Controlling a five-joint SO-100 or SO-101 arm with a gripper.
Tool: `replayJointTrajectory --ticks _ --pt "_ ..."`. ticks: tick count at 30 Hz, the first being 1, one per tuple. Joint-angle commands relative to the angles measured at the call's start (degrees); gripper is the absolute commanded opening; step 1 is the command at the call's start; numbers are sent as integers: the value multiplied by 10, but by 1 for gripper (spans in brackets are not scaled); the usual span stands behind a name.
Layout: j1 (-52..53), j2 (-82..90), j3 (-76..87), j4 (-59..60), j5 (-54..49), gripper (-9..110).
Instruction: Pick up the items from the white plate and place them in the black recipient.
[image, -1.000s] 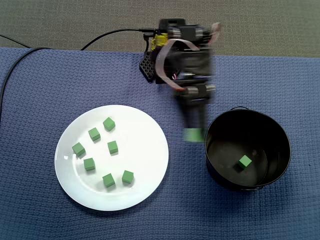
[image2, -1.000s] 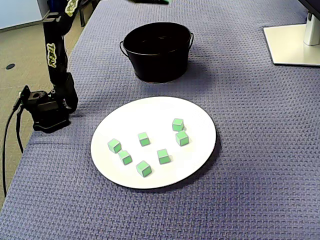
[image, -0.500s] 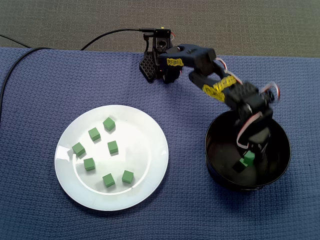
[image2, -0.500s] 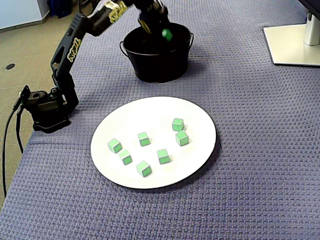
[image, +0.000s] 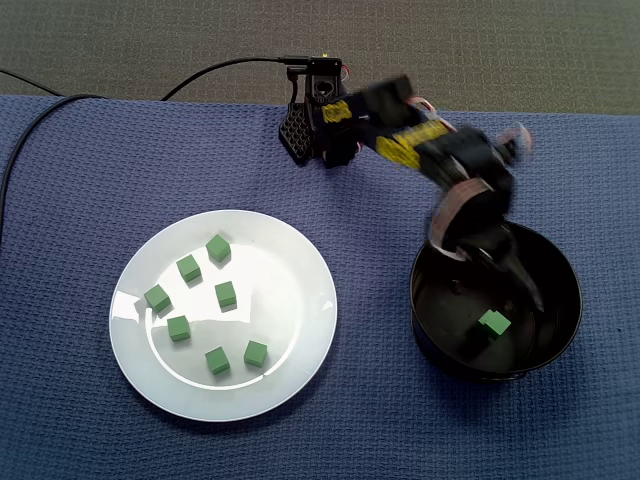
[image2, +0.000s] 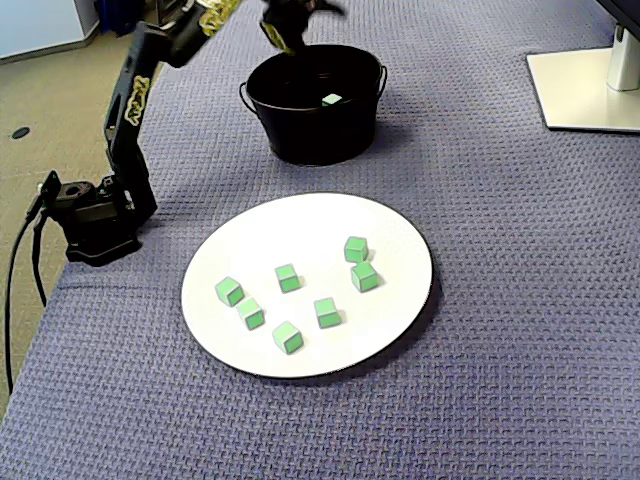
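A white plate holds several small green cubes, such as one near its middle. The black bucket stands beside the plate. Inside it two green cubes show. My gripper hangs blurred above the bucket's mouth. Its fingers are spread open with nothing between them. Part of the bucket floor is hidden under the arm in the fixed view from above.
The arm's base sits at the blue cloth's edge, with a black cable trailing off it. A white stand foot lies at the far right of the cloth.
The gripper swung over the bucket with a green cube, dipped in, let it go, and has now risen open. The plate's cubes have not moved.
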Motion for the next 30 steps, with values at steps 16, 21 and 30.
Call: replayJointTrajectory --ticks 16,21,30 --pt "560 69 158 139 -439 51" --pt "584 153 326 105 -483 50" --pt "588 240 559 -4 -515 49"
